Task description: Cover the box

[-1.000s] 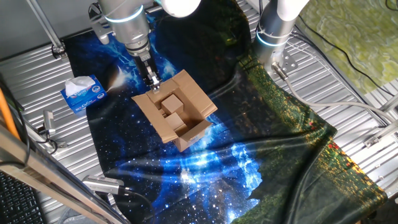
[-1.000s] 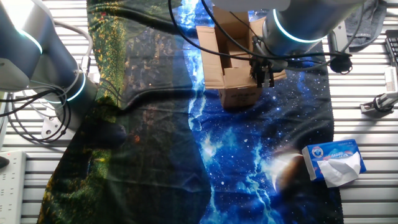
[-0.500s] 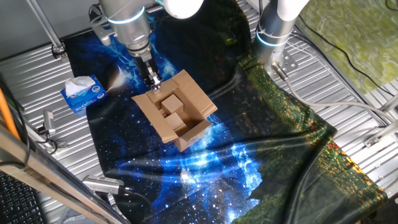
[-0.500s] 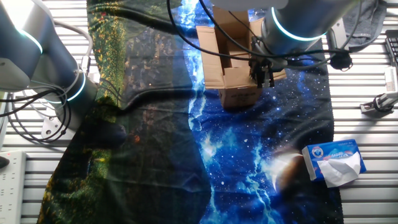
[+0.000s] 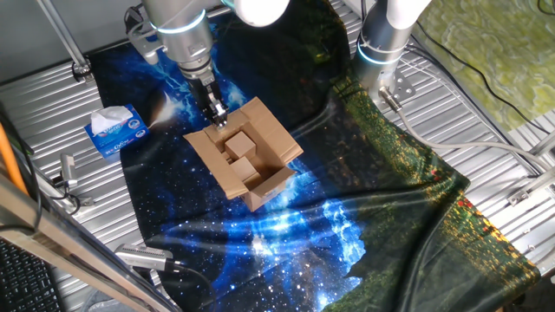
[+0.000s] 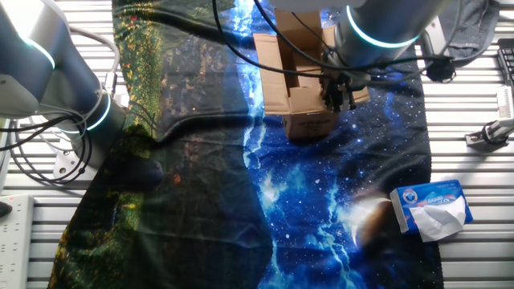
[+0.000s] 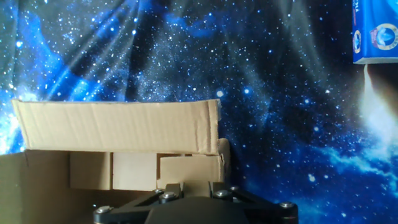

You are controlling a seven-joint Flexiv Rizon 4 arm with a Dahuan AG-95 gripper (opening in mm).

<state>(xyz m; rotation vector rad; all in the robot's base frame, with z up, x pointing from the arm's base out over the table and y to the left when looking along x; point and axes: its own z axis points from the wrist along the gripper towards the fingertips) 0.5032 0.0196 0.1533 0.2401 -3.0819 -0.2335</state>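
Observation:
The box [image 5: 251, 165] is a small brown carton standing on the starry cloth with its top flaps spread open and smaller cardboard pieces showing inside. In the other fixed view the box [image 6: 299, 100] sits near the top centre. My gripper [image 5: 217, 119] points down at the back-left flap, its fingers close together and holding nothing. It hangs at the box's right side [image 6: 337, 98] in the other fixed view. In the hand view, the upright flap [image 7: 118, 127] fills the left, the box [image 7: 124, 171] lies below it, and my gripper [image 7: 189, 186] shows only at the bottom edge.
A blue-and-white tissue box [image 5: 115, 130] [image 6: 431, 207] [image 7: 376, 34] lies on the cloth apart from the carton. A second white robot arm [image 5: 386, 43] [image 6: 48, 72] stands at the table's edge. Metal fixtures [image 5: 65, 178] sit on the ribbed table around the cloth.
My arm has hardly moved. The box and its flaps look the same.

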